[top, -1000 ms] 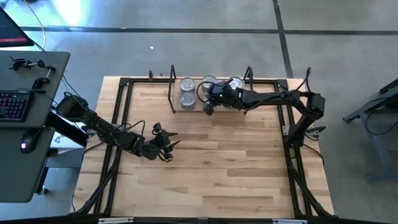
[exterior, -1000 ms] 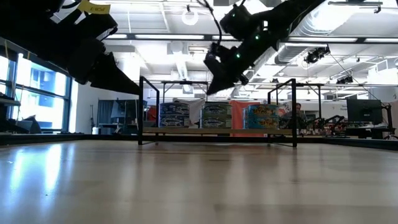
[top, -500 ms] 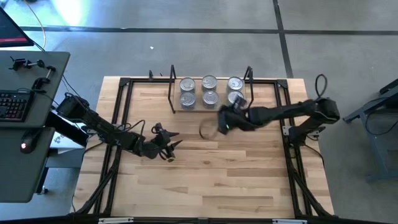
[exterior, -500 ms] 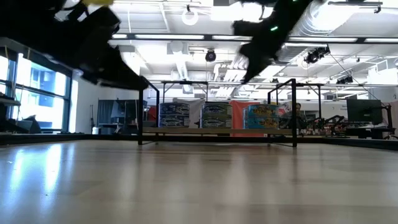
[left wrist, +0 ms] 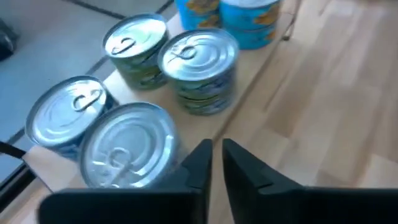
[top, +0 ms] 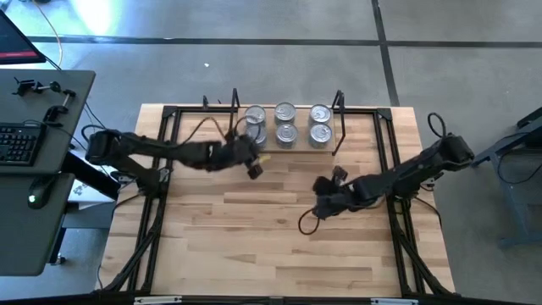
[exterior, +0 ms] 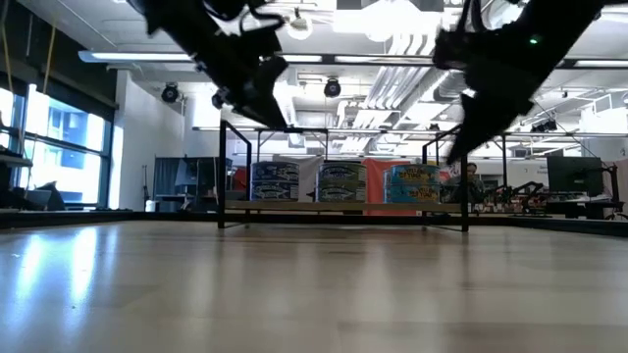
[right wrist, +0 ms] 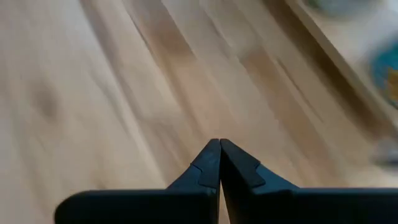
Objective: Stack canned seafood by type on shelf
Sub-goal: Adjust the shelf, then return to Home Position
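Canned seafood tins [top: 285, 124] with silver lids stand in three pairs on the shelf [top: 298, 149], a light board with black wire uprights near the table's far edge. The low view shows them stacked two high [exterior: 341, 181]. My left gripper [top: 254, 167] hovers just in front of the shelf's left end, shut but for a sliver, touching nothing; in its wrist view [left wrist: 216, 155] it points at the shelf's front edge. My right gripper [top: 315, 209] is shut and hangs over bare wood at the table's middle [right wrist: 219, 144].
A black metal frame [top: 169, 110] runs round the wooden tabletop [top: 254, 246]. A desk with a keyboard [top: 17, 144] stands off the table's left side. Bare wood lies between the shelf and the near edge. The room beyond shows in the low view.
My right gripper has drawn back from above the shelf's tins toward the near edge and now hangs over the table's middle. My left gripper has moved from the table's left middle toward the far edge, up to the shelf's left end. The tins have stayed in place.
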Motion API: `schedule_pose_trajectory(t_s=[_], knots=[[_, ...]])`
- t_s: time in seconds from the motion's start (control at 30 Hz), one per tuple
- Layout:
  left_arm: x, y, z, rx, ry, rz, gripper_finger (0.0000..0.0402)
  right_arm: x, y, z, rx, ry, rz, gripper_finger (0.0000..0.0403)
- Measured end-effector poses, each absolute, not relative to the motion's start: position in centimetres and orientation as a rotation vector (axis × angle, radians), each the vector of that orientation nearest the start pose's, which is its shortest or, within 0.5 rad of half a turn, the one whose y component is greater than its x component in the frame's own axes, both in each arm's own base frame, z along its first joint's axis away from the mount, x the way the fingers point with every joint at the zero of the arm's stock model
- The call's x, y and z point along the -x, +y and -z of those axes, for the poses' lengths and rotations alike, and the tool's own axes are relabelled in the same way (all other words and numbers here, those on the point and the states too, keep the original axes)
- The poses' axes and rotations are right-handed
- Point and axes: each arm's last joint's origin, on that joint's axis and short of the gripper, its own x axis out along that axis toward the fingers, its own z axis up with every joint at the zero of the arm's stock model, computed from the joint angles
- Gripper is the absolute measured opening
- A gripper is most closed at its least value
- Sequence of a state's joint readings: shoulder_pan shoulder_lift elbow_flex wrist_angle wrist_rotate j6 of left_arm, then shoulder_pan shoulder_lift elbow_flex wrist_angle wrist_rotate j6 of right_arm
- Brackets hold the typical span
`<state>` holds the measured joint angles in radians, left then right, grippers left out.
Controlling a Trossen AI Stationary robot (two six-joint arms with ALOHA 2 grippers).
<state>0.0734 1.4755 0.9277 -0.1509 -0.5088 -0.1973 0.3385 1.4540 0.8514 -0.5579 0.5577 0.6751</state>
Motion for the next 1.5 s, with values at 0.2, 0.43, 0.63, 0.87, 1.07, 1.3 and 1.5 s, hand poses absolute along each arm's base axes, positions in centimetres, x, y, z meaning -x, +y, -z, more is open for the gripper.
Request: schedule_pose_trajectory(t_s=[0.2, 0.43, 0.63, 0.87, 1.07, 1.3, 1.5], knots=[[-30.9, 7.9, -22.3, 0.059, 0.703, -0.606, 0.0005, -27.3, 7.5, -18.3, -0.112, 0.584, 0.308, 0.0], [-30.8, 9.5, -21.6, 0.009, 0.746, -0.654, 0.0002, -28.2, 7.8, -19.6, -0.067, 0.505, 0.211, 0.0], [-30.8, 9.4, -21.6, -0.017, 0.748, -0.643, 0.0001, -28.7, 8.8, -21.4, 0.004, 0.46, 0.154, 0.0], [-32.0, 7.5, -24.5, -0.097, 0.694, -0.562, 0.0, -28.9, 9.8, -23.6, 0.105, 0.462, 0.204, 0.0], [-29.9, 4.1, -28.2, -0.121, 0.599, -0.48, 0.0, -25.5, 10.4, -25.2, 0.123, 0.497, 0.292, 0.0], [-24.1, 0.5, -28.5, -0.072, 0.495, -0.416, 0.0, -20.2, 8.5, -24.7, 0.007, 0.478, 0.258, 0.0], [-19.6, 0.0, -27.1, 0.011, 0.395, -0.415, 0.0, -17.0, 5.3, -23.2, -0.133, 0.382, 0.175, 0.0]])
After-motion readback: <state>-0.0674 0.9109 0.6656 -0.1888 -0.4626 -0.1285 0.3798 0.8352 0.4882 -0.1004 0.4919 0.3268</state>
